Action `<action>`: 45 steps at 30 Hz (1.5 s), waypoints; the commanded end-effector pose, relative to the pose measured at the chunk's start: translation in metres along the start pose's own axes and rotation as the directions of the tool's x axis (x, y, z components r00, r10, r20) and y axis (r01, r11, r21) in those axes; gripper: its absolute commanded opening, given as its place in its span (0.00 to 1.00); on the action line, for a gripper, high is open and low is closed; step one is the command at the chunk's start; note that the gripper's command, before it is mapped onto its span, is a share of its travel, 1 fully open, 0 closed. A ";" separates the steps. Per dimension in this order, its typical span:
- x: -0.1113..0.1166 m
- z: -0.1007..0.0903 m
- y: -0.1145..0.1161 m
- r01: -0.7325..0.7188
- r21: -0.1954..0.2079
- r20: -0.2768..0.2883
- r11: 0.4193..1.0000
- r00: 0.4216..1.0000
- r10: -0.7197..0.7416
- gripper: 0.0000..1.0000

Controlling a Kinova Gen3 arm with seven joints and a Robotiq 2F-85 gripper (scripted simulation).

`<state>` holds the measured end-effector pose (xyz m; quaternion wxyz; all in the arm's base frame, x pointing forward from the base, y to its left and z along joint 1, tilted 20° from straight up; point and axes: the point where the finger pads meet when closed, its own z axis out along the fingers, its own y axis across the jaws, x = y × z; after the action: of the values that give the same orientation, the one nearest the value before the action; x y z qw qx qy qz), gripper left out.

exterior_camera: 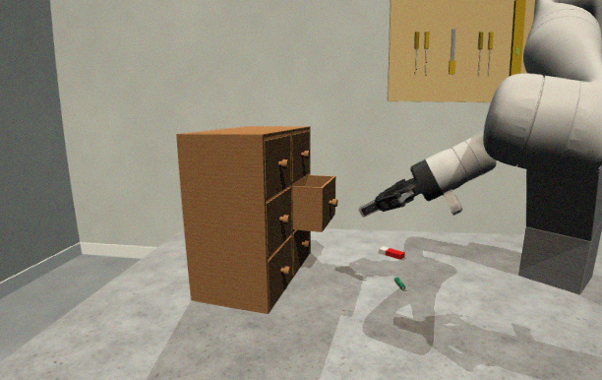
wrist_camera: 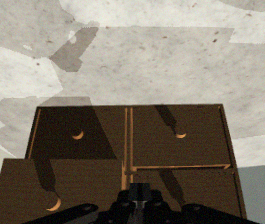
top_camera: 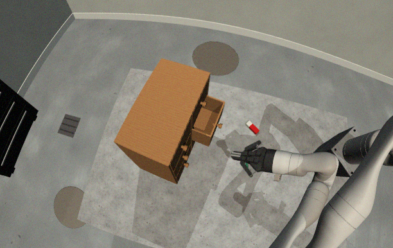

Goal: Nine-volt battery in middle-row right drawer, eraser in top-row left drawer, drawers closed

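Drawer out, pincer drawn up with nothing in its bite

Fingers closed together on the gripper [top_camera: 236, 155] [exterior_camera: 368, 210] [wrist_camera: 139, 191], empty, aimed at the chest and well apart from it. Below, on the floor, a small green cylinder [top_camera: 246, 164] [exterior_camera: 399, 284], best left alone. Beyond it, a red-and-white block, apparently the eraser [top_camera: 252, 127] [exterior_camera: 391, 253], lying loose and not yet put away. Farther on, the right middle drawer [top_camera: 201, 139] [exterior_camera: 308, 209] [wrist_camera: 83, 185], pulled well out; no nine-volt battery in sight, possibly tucked inside behind a wall, though impossible to tell. Behind, the chest [top_camera: 162, 112] [exterior_camera: 226, 212] [wrist_camera: 129, 130], upright, with the top-row left drawer [top_camera: 184, 148] [exterior_camera: 274, 167] shut. Step in hand, by all appearances: closing the middle drawer. Next, line up closed fingertips with its front and push straight and gently, without shoving the chest; then, on to opening the top-left drawer for the eraser.
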<state>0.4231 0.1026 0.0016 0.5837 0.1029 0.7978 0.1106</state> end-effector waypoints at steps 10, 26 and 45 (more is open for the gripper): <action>-0.001 0.003 -0.018 0.007 0.010 0.000 1.000 1.000 -0.007 0.00; -0.002 0.009 -0.040 0.007 0.010 0.000 1.000 1.000 -0.007 0.00; -0.004 0.016 -0.064 0.007 0.010 0.000 1.000 1.000 -0.007 0.00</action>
<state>0.4368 0.0463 -0.0169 0.5837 0.1024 0.7982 0.1080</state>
